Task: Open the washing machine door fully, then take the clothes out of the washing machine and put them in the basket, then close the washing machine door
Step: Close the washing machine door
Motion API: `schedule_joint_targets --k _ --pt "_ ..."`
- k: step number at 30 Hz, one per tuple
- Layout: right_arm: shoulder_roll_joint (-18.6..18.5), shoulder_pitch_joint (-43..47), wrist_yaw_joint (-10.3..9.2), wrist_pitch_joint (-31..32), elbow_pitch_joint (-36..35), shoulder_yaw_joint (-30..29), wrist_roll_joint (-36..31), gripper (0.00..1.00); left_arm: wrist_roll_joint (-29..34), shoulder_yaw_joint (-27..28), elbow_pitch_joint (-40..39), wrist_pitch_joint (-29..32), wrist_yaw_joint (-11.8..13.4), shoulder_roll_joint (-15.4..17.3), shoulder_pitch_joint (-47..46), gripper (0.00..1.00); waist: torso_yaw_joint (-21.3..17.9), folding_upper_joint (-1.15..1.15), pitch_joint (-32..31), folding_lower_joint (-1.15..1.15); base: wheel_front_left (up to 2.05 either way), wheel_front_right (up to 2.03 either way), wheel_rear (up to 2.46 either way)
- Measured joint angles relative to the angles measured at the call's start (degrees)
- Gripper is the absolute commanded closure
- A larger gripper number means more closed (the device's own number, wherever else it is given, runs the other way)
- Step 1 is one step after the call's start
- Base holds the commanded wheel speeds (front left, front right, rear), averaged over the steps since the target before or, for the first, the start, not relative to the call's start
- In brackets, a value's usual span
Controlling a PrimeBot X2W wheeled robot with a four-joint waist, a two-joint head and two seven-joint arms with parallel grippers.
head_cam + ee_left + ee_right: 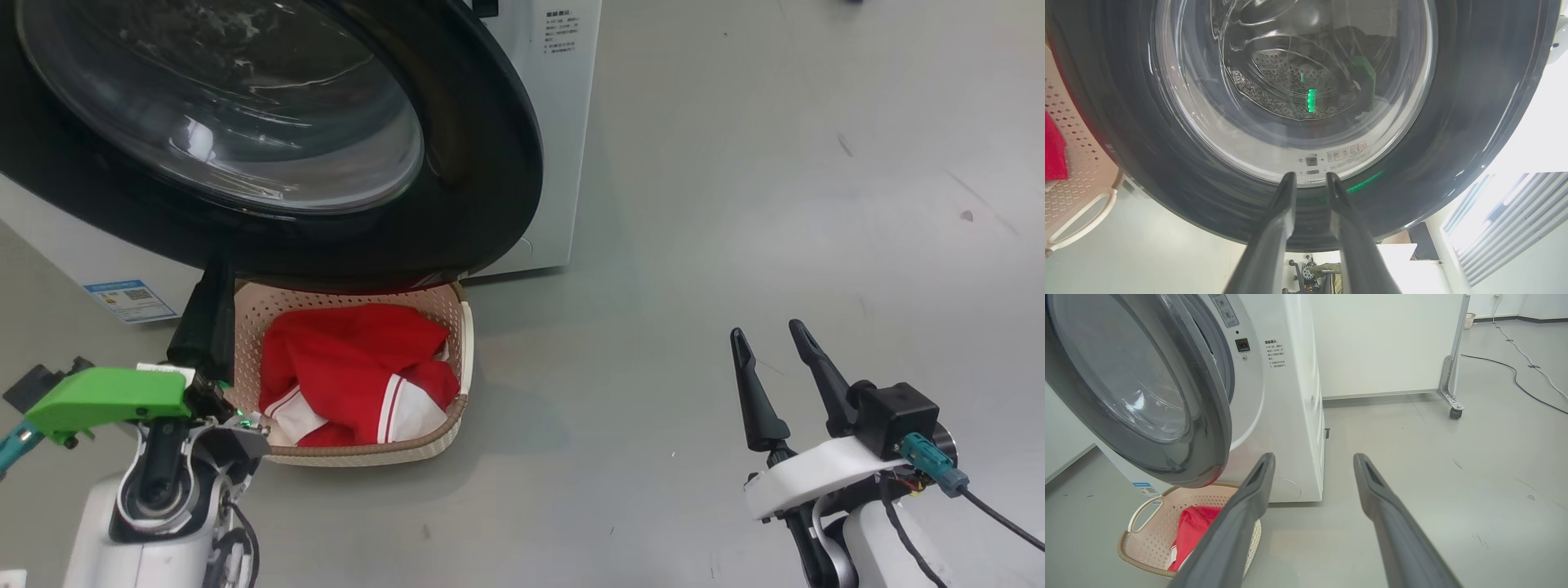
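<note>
The washing machine door (457,163), round and glossy black with a glass bowl, stands swung out over the basket (460,408) beside the white washing machine (563,122). The cream basket holds the red and white clothes (351,367). My left gripper (216,273) points up at the door's lower edge, just left of the basket. In the left wrist view its fingertips (1310,178) stand slightly apart and empty, close against the door (1474,122); contact is unclear. The steel drum (1290,85) shows through the glass. My right gripper (767,335) is open and empty over bare floor, well right of the basket (1139,547).
A blue label (131,300) sits low on the machine's front. A white partition on castors (1449,375) stands behind the machine, and a cable (1515,371) runs across the floor. Grey floor (735,204) stretches to the right.
</note>
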Motion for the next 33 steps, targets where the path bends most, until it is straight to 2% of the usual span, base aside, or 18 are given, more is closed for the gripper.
schedule_joint_targets --k 1,2,3,10,15,27,28,29,33 --pt "-0.03 0.26 0.00 0.00 0.10 -0.01 -0.12 0.00 -0.14 0.03 -0.51 -0.09 0.00 0.02 0.98 0.53 0.36 0.00 -0.38 0.00 0.00 0.00 0.00" --pt "-0.03 0.67 0.00 0.00 0.22 -0.01 -0.34 0.00 -0.31 0.07 -1.13 -0.11 0.00 0.03 2.07 0.11 0.72 0.00 -0.78 0.00 0.00 0.00 0.00" --pt "-0.02 1.03 0.00 0.00 0.33 0.00 -0.41 0.00 -0.52 0.09 -1.77 -0.33 0.00 0.03 3.07 0.00 1.07 0.00 -1.15 0.00 0.00 0.00 0.00" --pt "0.02 2.12 0.03 0.00 0.83 0.03 -0.48 0.00 1.41 1.78 -5.05 -3.12 0.00 0.16 9.76 0.00 2.98 0.00 -3.77 0.00 0.00 0.00 0.00" --pt "-0.02 3.39 0.00 0.00 0.81 -0.48 -0.91 0.00 11.87 1.16 -6.60 -7.81 0.00 1.88 13.13 0.00 4.05 0.00 -5.03 0.00 0.00 0.00 0.00" --pt "-0.13 4.27 -0.03 0.00 -0.09 -1.05 -1.45 0.00 43.20 -4.24 -9.37 -21.35 0.25 11.27 15.79 0.00 4.67 0.00 -7.02 0.00 0.00 0.00 0.00" --pt "-0.15 4.27 -0.04 0.00 -0.23 -1.20 -1.46 0.00 45.77 -4.72 -9.81 -21.53 0.92 12.03 15.79 0.00 4.64 0.00 -7.10 0.00 0.00 0.00 0.00" --pt "-0.15 4.27 -0.04 0.00 -0.23 -1.20 -1.46 0.00 45.77 -4.72 -9.81 -21.53 0.92 12.03 15.79 0.00 4.64 0.00 -7.10 0.00 0.00 0.00 0.00" --pt "-0.19 4.27 -0.53 0.00 -0.76 -1.66 -1.81 0.00 54.65 -7.21 -10.90 -21.35 4.35 14.14 16.06 0.00 4.46 0.00 -7.42 0.00 0.00 0.00 0.00"
